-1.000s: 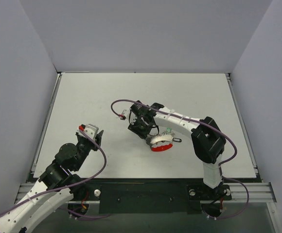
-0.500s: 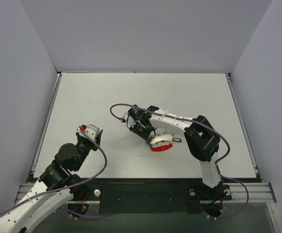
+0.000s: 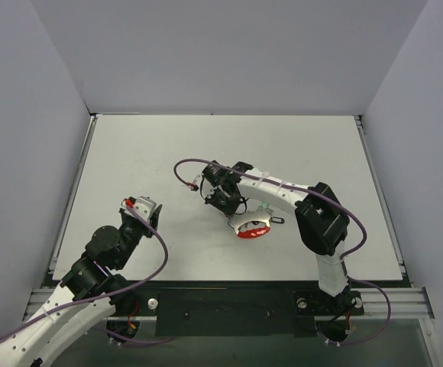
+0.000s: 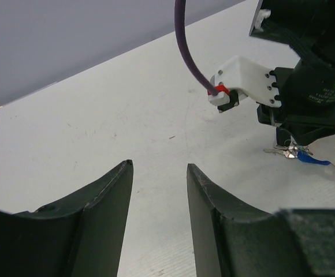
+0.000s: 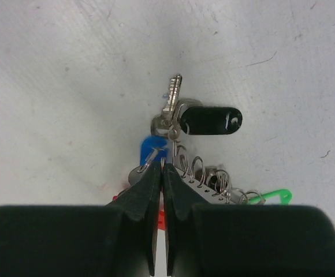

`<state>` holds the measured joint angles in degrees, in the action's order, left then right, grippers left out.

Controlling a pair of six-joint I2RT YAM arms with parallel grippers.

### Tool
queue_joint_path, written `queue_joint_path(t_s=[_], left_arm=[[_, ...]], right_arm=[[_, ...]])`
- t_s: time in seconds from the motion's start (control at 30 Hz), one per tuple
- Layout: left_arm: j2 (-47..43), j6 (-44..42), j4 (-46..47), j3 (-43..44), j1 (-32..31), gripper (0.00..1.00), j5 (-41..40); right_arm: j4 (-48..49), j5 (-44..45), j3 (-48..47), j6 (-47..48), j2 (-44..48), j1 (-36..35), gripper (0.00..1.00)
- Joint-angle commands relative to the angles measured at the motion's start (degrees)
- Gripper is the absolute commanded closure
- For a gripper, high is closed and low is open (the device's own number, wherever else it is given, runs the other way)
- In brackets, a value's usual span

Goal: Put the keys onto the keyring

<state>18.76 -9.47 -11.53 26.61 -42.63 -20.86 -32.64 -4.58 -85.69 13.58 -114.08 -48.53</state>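
We see the keys (image 5: 196, 167) bunched together on the white table (image 3: 130, 153), just right of its middle. The keyring (image 3: 250, 232) lies among them, its red arc showing beside the right arm. A black-capped key (image 5: 209, 120) lies farthest out. A blue cap (image 5: 152, 148) sits right at the fingertips, and a green cap (image 5: 271, 197) pokes out to one side. The right gripper (image 5: 162, 164) is clenched tight, tips pressed together at the blue cap. We cannot tell whether any thin metal is caught between them. The left gripper (image 4: 159, 167) hovers well apart to the left, released, with only bare table between its fingers.
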Motion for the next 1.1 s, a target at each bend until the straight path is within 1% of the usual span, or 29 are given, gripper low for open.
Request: queue_joint_path(t_s=[0.0,0.13,0.2,0.23,0.27,0.3,0.33,0.37,0.4,0.5,0.53,0.57,0.67,0.73,0.83,0.87,0.97,1.07], left_arm=[[-0.48,-0.19,2.48,0.28,0.44,0.48,1.61],[-1.71,0.33,3.53,-0.15,0.62,0.48,4.85],[-2.76,1.82,4.49,-0.33,0.62,0.48,6.70],[-3.46,2.61,5.98,-0.59,0.62,0.48,7.50],[-3.65,3.66,7.04,-0.86,0.71,0.47,10.03],[-4.08,4.28,8.96,-1.47,0.80,0.47,11.36],[-3.91,5.59,10.11,-1.74,0.80,0.47,14.33],[-3.65,6.22,13.26,-2.26,0.80,0.47,16.01],[-3.30,7.18,14.33,-2.44,0.88,0.47,18.90],[-0.67,8.68,18.72,-2.79,0.88,0.48,23.84],[0.04,9.12,19.52,-2.88,0.88,0.50,26.03],[1.35,9.12,20.92,-2.79,0.88,0.50,27.35],[3.91,11.40,23.47,-2.70,0.80,0.50,29.56],[5.93,12.37,26.37,-3.14,0.80,0.50,31.93],[9.62,15.70,32.94,-4.54,0.88,0.50,35.87],[11.45,16.59,36.11,-5.16,0.80,0.50,36.67],[15.59,19.75,40.52,-5.43,0.80,0.51,39.92],[20.68,21.69,46.14,-5.43,0.36,0.52,40.99]], right_arm=[[-6.99,-10.67,-5.44,2.93,9.31,3.35,1.00],[-11.56,-22.28,-7.47,7.50,14.14,7.48,1.00],[-15.59,-27.12,-8.96,13.63,16.25,9.15,1.00],[-17.61,-28.37,-9.40,15.14,17.22,9.77,1.00],[-21.20,-30.90,-10.45,19.77,18.36,10.38,1.00],[-22.89,-31.89,-10.98,21.99,18.80,10.48,1.00],[-25.77,-33.37,-11.86,25.93,19.50,10.82,1.00],[-27.80,-34.87,-12.30,28.32,19.86,11.00,1.00],[-31.22,-35.93,-13.09,33.04,20.47,11.35,1.00],[-36.69,-39.09,-14.41,41.32,21.44,11.79,1.00],[-39.75,-39.54,-15.11,45.78,21.79,11.80,1.00],[-41.00,-40.06,-15.38,47.40,21.88,11.80,1.00],[-48.62,-40.77,-16.96,58.35,22.50,11.88,1.00],[-52.07,-40.77,-17.67,63.29,22.94,11.88,1.00],[-54.63,-41.30,-18.11,67.09,23.38,11.88,1.00],[-55.24,-41.47,-18.02,67.19,23.64,11.88,1.00],[-55.60,-42.27,-17.76,67.36,23.90,11.88,1.00],[-55.51,-43.32,-17.49,67.19,24.08,11.88,1.00]])
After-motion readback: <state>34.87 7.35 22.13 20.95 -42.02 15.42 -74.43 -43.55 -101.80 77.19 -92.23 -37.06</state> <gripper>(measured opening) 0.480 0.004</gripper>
